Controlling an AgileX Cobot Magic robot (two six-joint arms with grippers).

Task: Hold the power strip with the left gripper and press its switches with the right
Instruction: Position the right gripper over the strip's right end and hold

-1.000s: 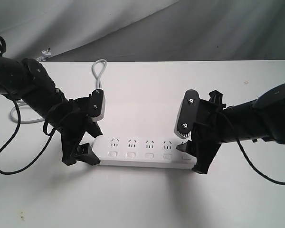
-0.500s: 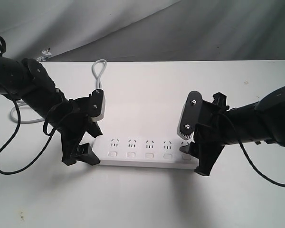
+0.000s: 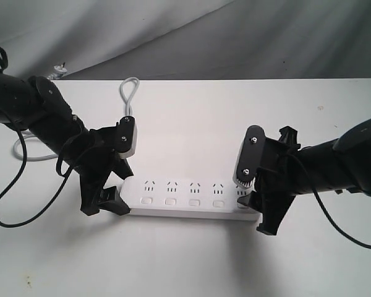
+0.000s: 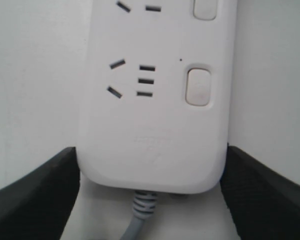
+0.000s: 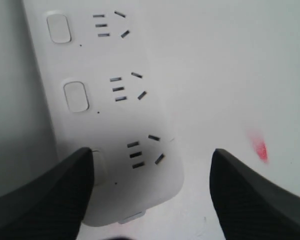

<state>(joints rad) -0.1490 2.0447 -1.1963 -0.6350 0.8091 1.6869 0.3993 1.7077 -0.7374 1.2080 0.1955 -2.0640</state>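
The left arm (image 3: 43,117), all black with a loose cable looping off it, comes in from the upper left of the exterior view and bends down toward the middle. The left gripper (image 3: 122,190) sits at the left end of the power strip (image 3: 191,198), which lies lengthwise on the white table (image 3: 191,124) in the centre of that frame. In the left wrist view the two black fingers (image 4: 35,195) flank the strip (image 4: 155,140) across its width. Each looks pressed against a long edge, so the gripper is clamped on it at the end where the grey cord (image 4: 140,215) leaves.

The right arm (image 3: 340,161) enters from the right edge and slopes down to the left. The right gripper (image 3: 255,213) is at the strip's right end, its jaws spread wide and holding nothing. In the right wrist view one finger (image 5: 40,195) lies over the last of the switches (image 5: 76,96), while the other hangs above bare table beside the strip (image 5: 125,110), near a small red mark (image 5: 258,147).

In the exterior view four switches (image 3: 170,202) show; the fifth is hidden under the right gripper. Whether that finger actually presses the button cannot be told. The cord (image 3: 130,93) loops away behind the left arm, partly hidden.
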